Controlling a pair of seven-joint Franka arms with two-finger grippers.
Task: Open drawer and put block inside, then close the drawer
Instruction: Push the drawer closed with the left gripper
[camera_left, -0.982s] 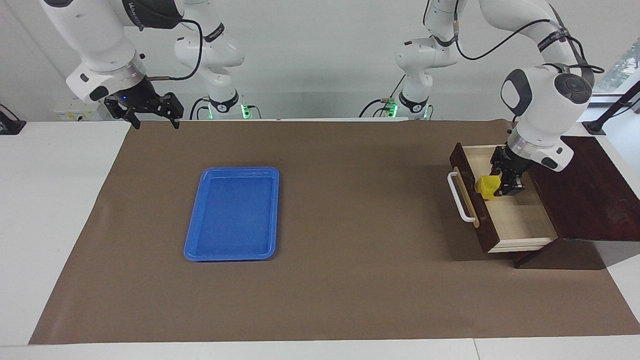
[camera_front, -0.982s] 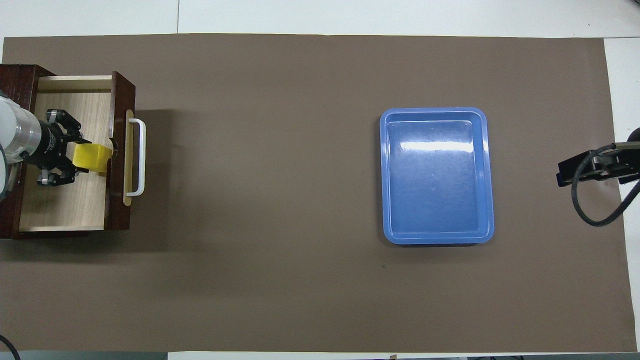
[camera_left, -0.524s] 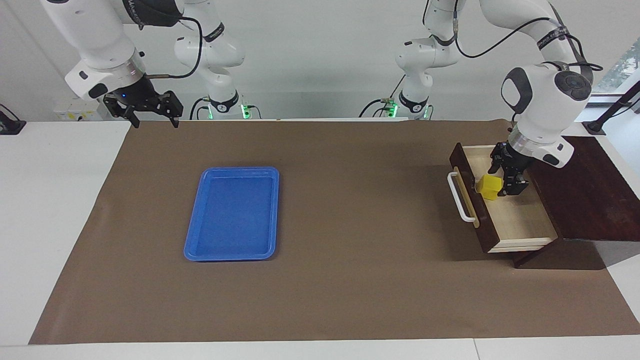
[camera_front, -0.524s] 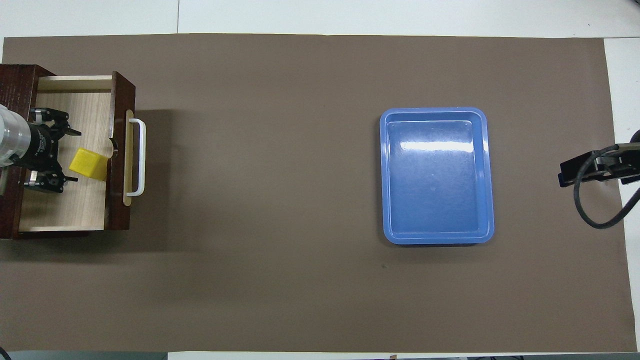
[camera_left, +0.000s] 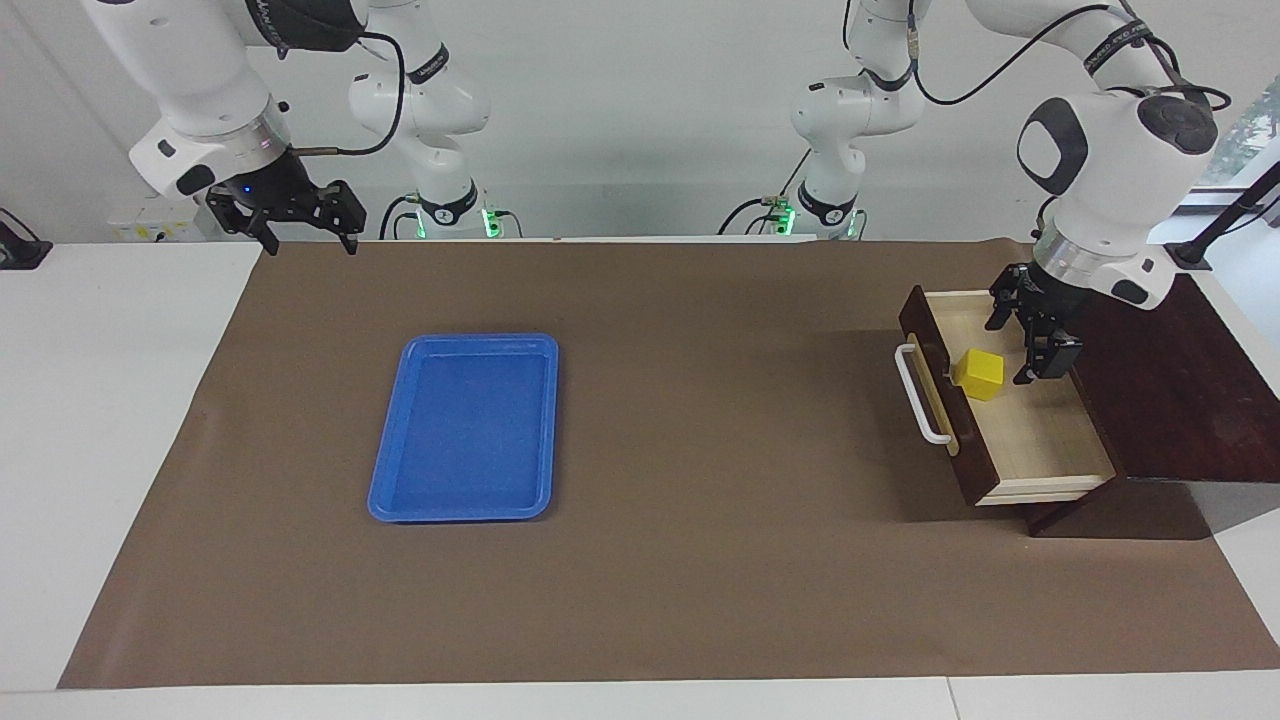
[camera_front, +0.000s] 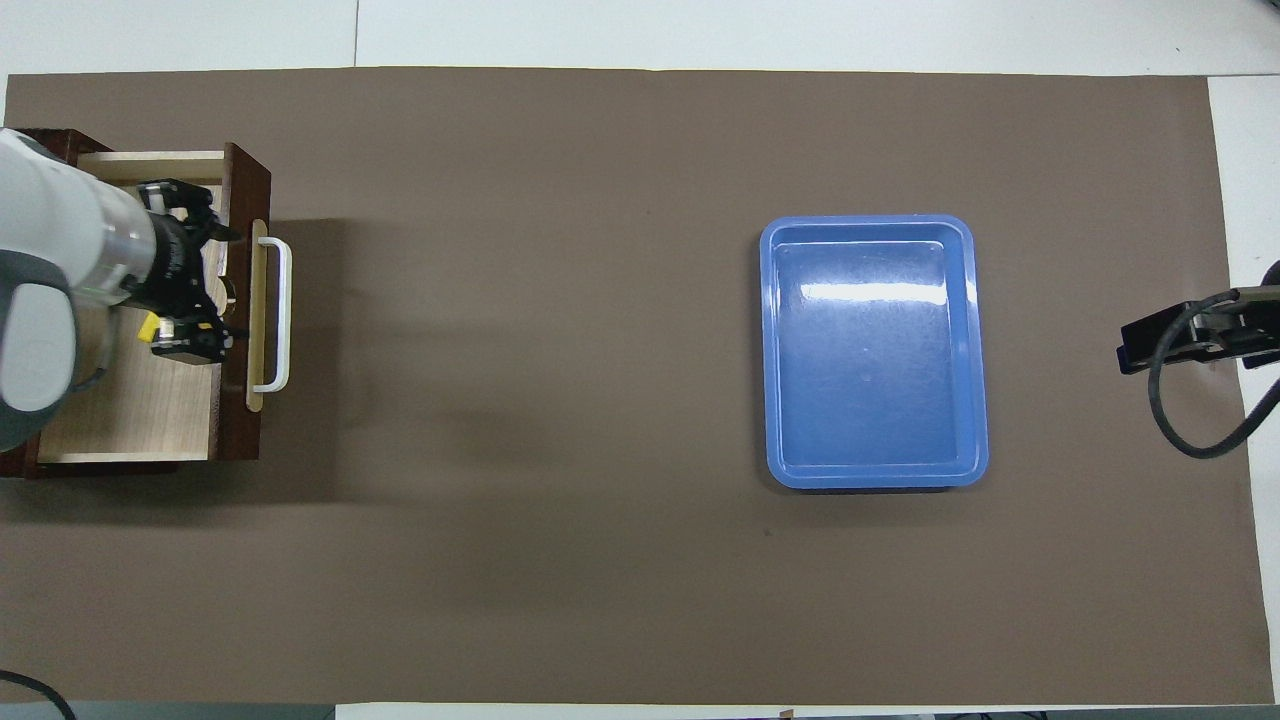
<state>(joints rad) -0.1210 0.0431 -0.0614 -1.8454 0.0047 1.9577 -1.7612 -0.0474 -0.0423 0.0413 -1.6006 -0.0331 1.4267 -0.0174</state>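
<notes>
Two arms share the table, and in the facing view, reading from the left edge across, the right hand (camera_left: 297, 222) comes first: it hangs in the upper left of the frame over the corner of the brown mat, fingers spread and holding nothing, parked clear of the work, so this arm waits. Next, left of centre, the blue tray (camera_left: 465, 428) lies flat on the mat and bare, with no part in the job. Then, at the right of the frame, the drawer (camera_left: 1040, 440) stands pulled out of its dark box, white handle (camera_left: 918, 393) toward the middle of the table, leaving the pale floor open from above. On that floor, just inside the front panel, sits the block (camera_left: 979, 373), apart from any finger. Rightmost, the left hand (camera_left: 1030, 333) hovers just above the drawer beside the block, released and empty; judging by this, only pushing the drawer shut remains
</notes>
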